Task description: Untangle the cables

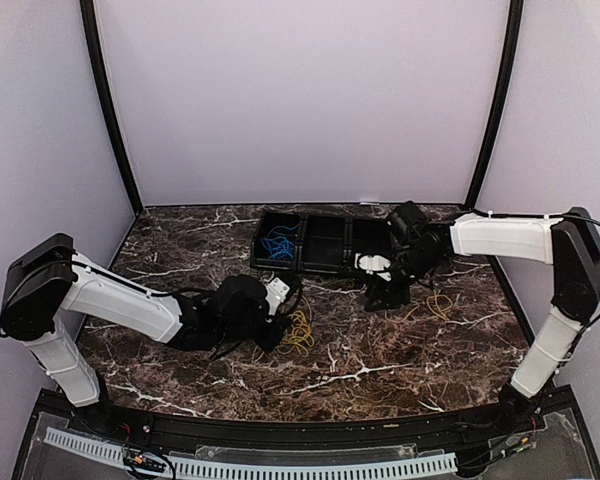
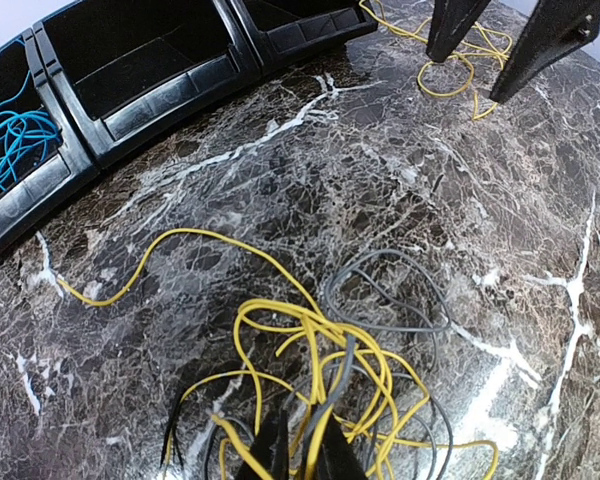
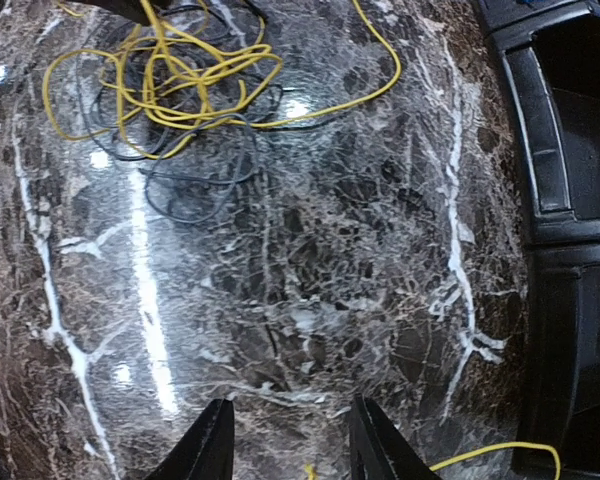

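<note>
A tangle of yellow and grey cables [image 2: 360,360] lies on the marble table; it also shows in the top view [image 1: 298,332] and the right wrist view [image 3: 165,70]. My left gripper [image 2: 302,450] is down in the tangle, its jaws shut on a yellow strand and a grey strand. My right gripper [image 3: 292,445] is open and empty just above the bare table, near the tray. A separate yellow cable [image 2: 460,60] lies under and beside it [image 1: 438,305]. Blue cables [image 2: 10,140] lie in the tray's left compartment [image 1: 278,243].
A black tray [image 1: 325,268] with three compartments stands at the back middle; its middle and right compartments look empty. Its wall [image 3: 540,160] runs along the right of the right wrist view. The right gripper's fingers [image 2: 450,30] show at the top of the left wrist view.
</note>
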Robot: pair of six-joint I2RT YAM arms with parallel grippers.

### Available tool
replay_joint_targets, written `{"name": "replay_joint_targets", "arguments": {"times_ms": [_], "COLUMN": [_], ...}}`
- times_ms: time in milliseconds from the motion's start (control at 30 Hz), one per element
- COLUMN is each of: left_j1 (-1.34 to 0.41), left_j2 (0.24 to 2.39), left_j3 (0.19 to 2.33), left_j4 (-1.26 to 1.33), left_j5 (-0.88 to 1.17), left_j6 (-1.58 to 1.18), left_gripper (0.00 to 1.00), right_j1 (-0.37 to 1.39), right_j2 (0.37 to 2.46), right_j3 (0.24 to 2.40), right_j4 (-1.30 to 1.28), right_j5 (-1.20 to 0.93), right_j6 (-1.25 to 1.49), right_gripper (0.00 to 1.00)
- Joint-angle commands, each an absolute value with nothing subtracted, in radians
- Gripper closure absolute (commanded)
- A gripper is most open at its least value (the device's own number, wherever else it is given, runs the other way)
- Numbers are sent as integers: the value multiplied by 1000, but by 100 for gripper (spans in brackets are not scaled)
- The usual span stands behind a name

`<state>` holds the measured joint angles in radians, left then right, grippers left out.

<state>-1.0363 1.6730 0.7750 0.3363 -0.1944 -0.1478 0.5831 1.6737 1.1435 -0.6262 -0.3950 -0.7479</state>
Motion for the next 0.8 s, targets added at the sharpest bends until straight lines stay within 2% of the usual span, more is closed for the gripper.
{"name": "replay_joint_targets", "arguments": {"times_ms": [0,100,200,233,433,633,667,700,767], "left_j1": [-1040,-1040,-1040,-1040,-1040,-1040,-1040,-1040,-1040], "left_j2": [1637,1633,1633,1633,1635,1627,1626,1627,1629], "left_j3": [758,754,758,759,785,788,788,790,796], "left_j4": [361,371,373,372,327,313,313,313,310], "left_j5": [-184,-182,-188,-188,-213,-235,-236,-239,-245], "left_j6": [-168,-167,-170,-174,-197,-209,-209,-208,-204], "left_gripper": [91,90,85,82,66,61,61,61,61], "right_j1": [583,577,573,572,569,562,559,555,540], "right_j2": [1650,1587,1573,1582,1626,1652,1659,1668,1684], "right_j3": [1177,1120,1097,1097,1066,1065,1067,1069,1086], "right_j4": [-571,-476,-438,-446,-447,-477,-480,-483,-497], "right_j5": [-325,-226,-140,-122,-54,-35,-34,-32,-39], "right_j6": [-649,-591,-541,-531,-476,-457,-451,-444,-428], "right_gripper": [59,50,37,35,32,33,34,39,62]}}
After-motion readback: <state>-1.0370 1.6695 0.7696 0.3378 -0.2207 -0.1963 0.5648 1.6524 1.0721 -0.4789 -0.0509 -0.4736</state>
